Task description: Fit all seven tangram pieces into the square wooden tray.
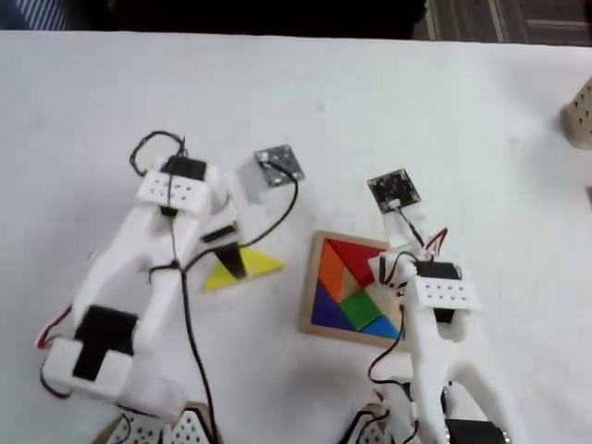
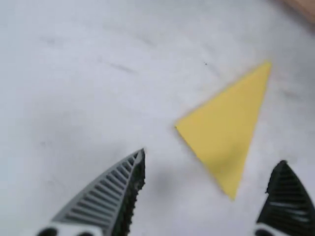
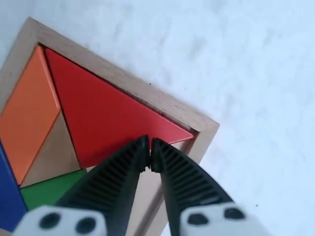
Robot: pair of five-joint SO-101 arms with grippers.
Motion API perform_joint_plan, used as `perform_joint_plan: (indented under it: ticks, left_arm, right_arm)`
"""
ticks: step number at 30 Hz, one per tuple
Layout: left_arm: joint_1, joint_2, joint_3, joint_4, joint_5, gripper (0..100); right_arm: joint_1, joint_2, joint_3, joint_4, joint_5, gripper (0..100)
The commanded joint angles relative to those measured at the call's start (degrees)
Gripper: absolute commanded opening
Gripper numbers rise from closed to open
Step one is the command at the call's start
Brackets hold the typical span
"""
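Holds left gripper [image 2: 211, 160] spread wide, empty, over yellow triangle [image 2: 226, 132] lying on bench [image 1: 370, 92] near wooden tray [image 3: 118, 78], apparently to straddle it for pickup; holds right gripper [image 3: 149, 142] pressed together, pinching nothing, tips above red triangle [image 3: 108, 118] seated in tray, likely to press it flush; contact not discernible.

The square pale wooden tray [image 3: 123, 84] shows bare, grainy wood. The flat red triangle piece [image 3: 108, 118] looks smooth and painted. The right gripper [image 3: 149, 146] has ribbed black plastic fingers [image 3: 118, 172]. The white table [image 3: 256, 73] is matt.
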Motion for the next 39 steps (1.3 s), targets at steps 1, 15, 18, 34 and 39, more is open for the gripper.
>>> perform_joint_plan:
  ticks: [1,15,18,34,39]
  left_arm:
    - [1.2,2.9,-6.7,0.4,0.3,39]
    - [4.8,12.7,-18.1,10.5,-0.4,39]
    - [3.1,14.6,-17.8,9.7,-4.7,39]
    - [0.7,19.8,-17.7,4.0,-7.6,39]
    - [1.8,20.3,-17.6,3.3,-7.1,38]
  right_arm:
    - [0.0,-1.9,-0.2,-1.6,0.7,1.9]
    - [-1.8,-1.8,0.2,-1.9,0.6,1.8]
    - [-1.9,-1.8,0.2,-1.9,0.6,1.8]
    - [-3.1,-1.8,0.3,-1.9,0.6,1.8]
    - [-3.1,-1.8,0.3,-1.9,0.4,1.8]
